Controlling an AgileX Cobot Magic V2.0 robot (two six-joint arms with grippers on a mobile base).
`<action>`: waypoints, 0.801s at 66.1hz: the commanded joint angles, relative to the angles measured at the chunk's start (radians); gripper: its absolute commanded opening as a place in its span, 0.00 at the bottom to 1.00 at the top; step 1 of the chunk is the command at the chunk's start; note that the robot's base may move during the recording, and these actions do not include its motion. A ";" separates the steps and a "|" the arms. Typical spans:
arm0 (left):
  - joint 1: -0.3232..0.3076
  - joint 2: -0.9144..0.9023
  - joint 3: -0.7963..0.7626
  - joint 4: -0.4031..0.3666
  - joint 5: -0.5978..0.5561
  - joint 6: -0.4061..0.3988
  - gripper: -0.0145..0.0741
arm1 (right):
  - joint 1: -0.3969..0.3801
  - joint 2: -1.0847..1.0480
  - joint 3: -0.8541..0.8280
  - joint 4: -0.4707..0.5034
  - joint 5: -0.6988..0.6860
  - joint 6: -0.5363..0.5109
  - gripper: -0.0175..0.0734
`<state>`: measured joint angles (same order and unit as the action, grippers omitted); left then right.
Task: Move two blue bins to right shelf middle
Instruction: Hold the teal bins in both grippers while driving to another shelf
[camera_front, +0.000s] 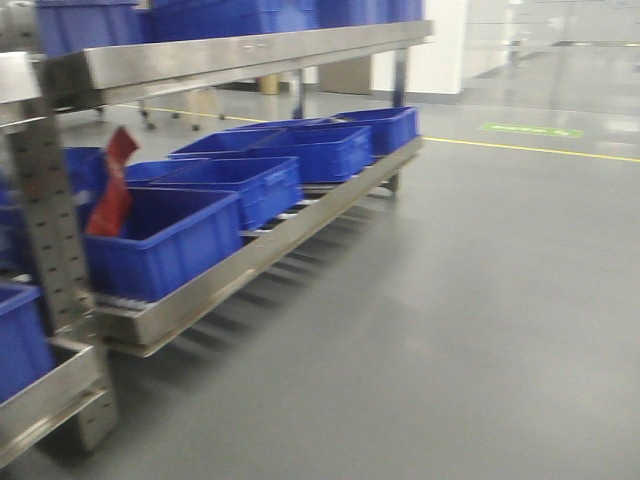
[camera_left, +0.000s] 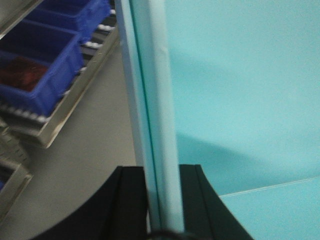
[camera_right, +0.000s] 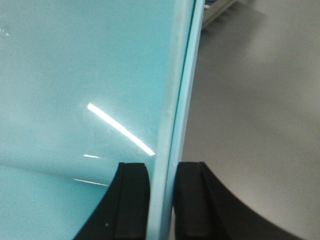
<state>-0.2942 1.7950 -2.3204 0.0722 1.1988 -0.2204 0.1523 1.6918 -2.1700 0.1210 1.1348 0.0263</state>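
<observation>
We hold a bin (camera_left: 240, 100) whose smooth, glossy plastic shows pale turquoise at the wrists. The left gripper (camera_left: 162, 172) pinches one upright wall at its rim. The right gripper (camera_right: 162, 167) pinches another wall the same way, with grey floor beyond the edge.

Two hands (camera_left: 162, 175) (camera_right: 162, 172), one teal bin (camera_left: 240, 100)

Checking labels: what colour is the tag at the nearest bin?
Red; the tag shows best in the front view.
</observation>
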 joint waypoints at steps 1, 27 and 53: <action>-0.002 -0.017 -0.018 -0.012 -0.097 0.019 0.04 | 0.002 -0.021 -0.020 0.043 -0.073 -0.026 0.01; -0.002 -0.017 -0.018 -0.001 -0.097 0.019 0.04 | 0.002 -0.021 -0.020 0.043 -0.073 -0.026 0.01; -0.002 -0.017 -0.018 0.002 -0.097 0.019 0.04 | 0.002 -0.021 -0.020 0.043 -0.073 -0.026 0.01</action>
<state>-0.2958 1.7950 -2.3204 0.0764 1.1988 -0.2204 0.1523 1.6918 -2.1700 0.1210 1.1348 0.0263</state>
